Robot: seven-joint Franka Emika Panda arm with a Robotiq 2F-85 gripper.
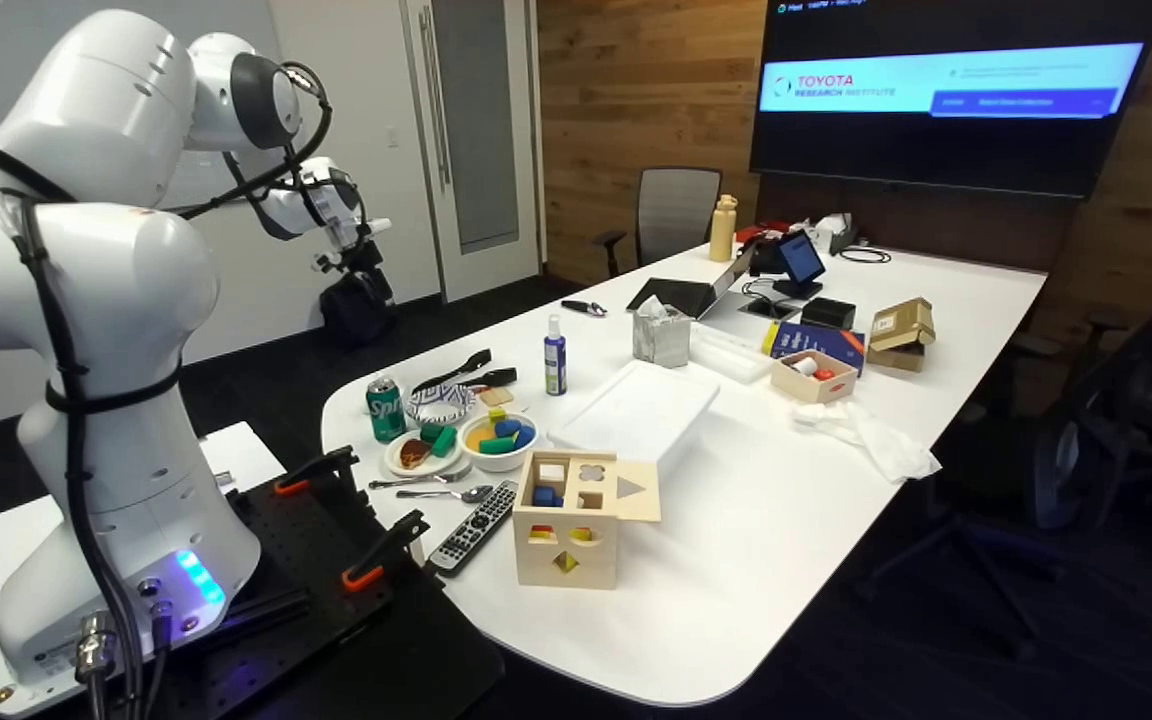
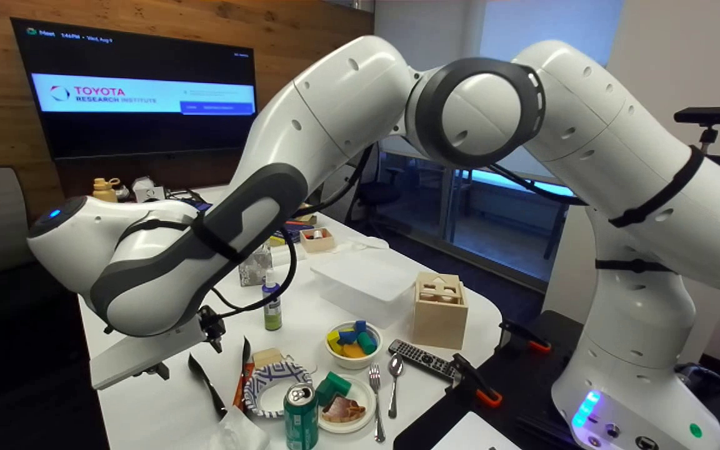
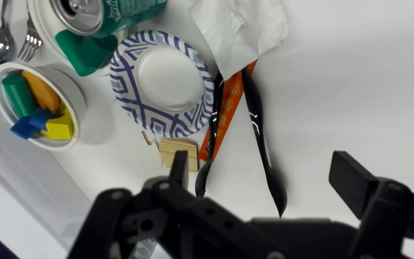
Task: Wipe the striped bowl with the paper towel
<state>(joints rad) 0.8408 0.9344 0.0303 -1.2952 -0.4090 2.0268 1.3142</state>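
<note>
The striped bowl (image 3: 169, 79) is white with purple-blue geometric stripes and stands upright on the table, with nothing in it. It also shows in both exterior views (image 1: 439, 403) (image 2: 277, 389). The white paper towel (image 3: 241, 32) lies crumpled beside the bowl, over the ends of the utensils; it shows too in an exterior view (image 2: 236, 431). My gripper (image 3: 261, 172) is open, with nothing between its fingers. It hangs above the table, off to the side of the bowl and towel, as both exterior views (image 1: 351, 250) (image 2: 188, 356) show.
Two black utensils (image 3: 259, 133) and an orange packet (image 3: 228, 104) lie beside the bowl. A green can (image 3: 131, 14), a bowl of colored blocks (image 3: 79, 104) and a plate (image 2: 366, 412) stand close. A spray bottle (image 1: 555, 360), plastic bin (image 1: 636, 410) and wooden box (image 1: 566, 555) are farther off.
</note>
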